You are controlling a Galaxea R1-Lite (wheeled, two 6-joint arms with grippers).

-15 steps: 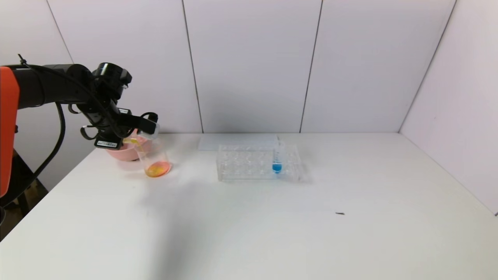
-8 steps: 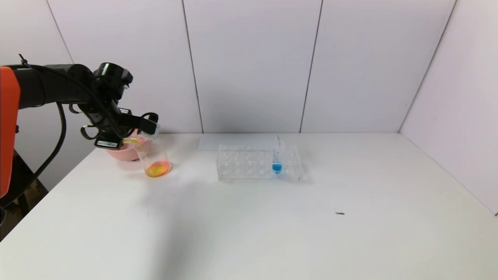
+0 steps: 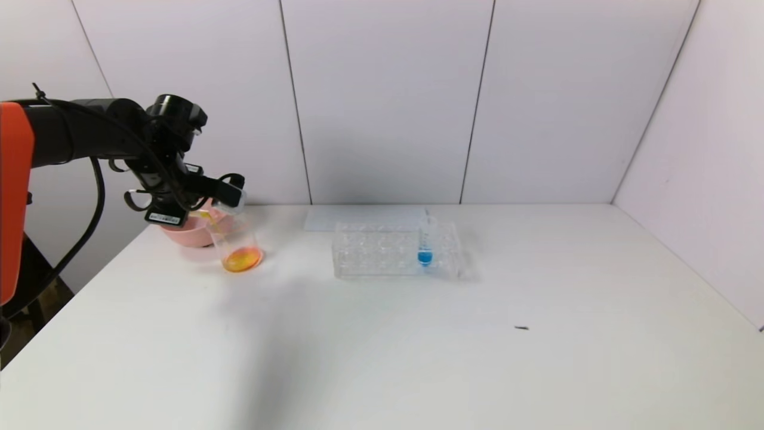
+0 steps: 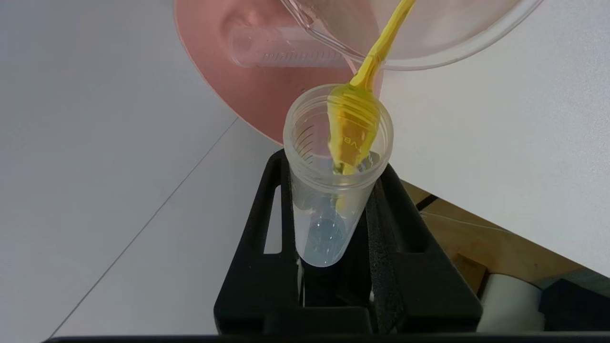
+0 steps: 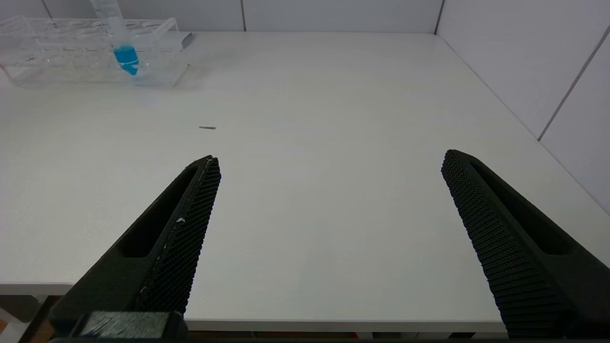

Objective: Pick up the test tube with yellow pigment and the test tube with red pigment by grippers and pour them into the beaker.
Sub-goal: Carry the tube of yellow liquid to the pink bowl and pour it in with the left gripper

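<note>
My left gripper is shut on the test tube with yellow pigment, which is tipped mouth-down over the beaker at the table's far left. A yellow stream runs from the tube's mouth over the beaker rim. Orange-yellow liquid lies in the beaker's bottom. No test tube with red pigment is in view. My right gripper hangs open and empty over the table's near edge.
Just behind the beaker is a pink bowl with an empty clear tube lying in it. A clear rack at mid-table holds a blue-liquid tube. A small dark speck lies on the table.
My left gripper has stayed in place with the tube, still tipped over the beaker. Nothing has moved.
</note>
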